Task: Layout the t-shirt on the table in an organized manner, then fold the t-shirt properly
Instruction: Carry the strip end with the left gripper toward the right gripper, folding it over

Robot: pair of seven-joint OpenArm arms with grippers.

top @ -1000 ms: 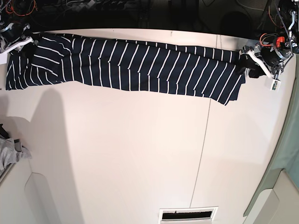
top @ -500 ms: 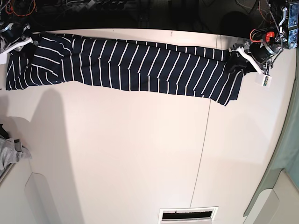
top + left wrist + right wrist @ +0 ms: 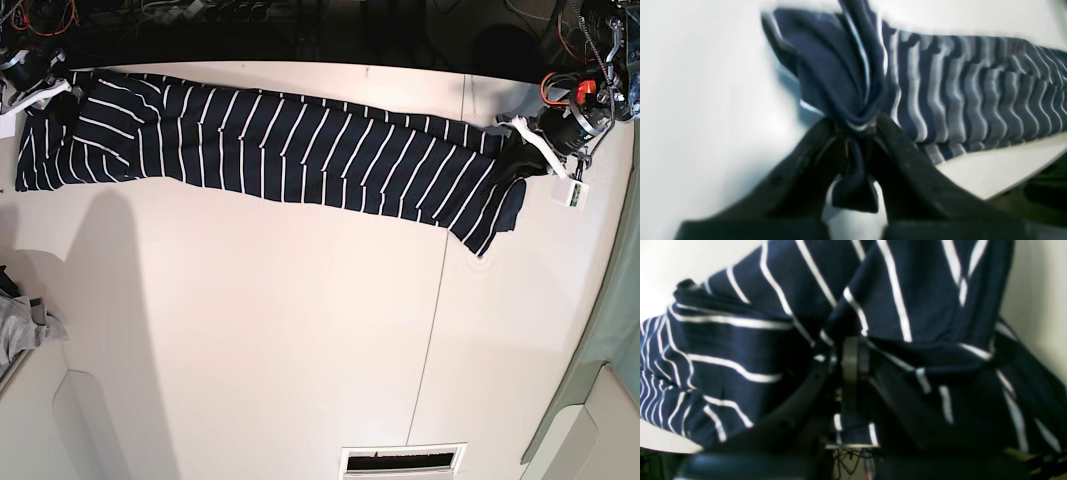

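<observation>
the left gripper has just been closed on the t-shirt end; the right gripper is kept clamped, so stretching along the tabletop far edge can begin.

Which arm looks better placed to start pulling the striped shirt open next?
Probably the left. Its pincer pinches a bunched corner of the t-shirt with bare table around it; the right pincer, also clamped on fabric, sits at the table's corner.
</observation>
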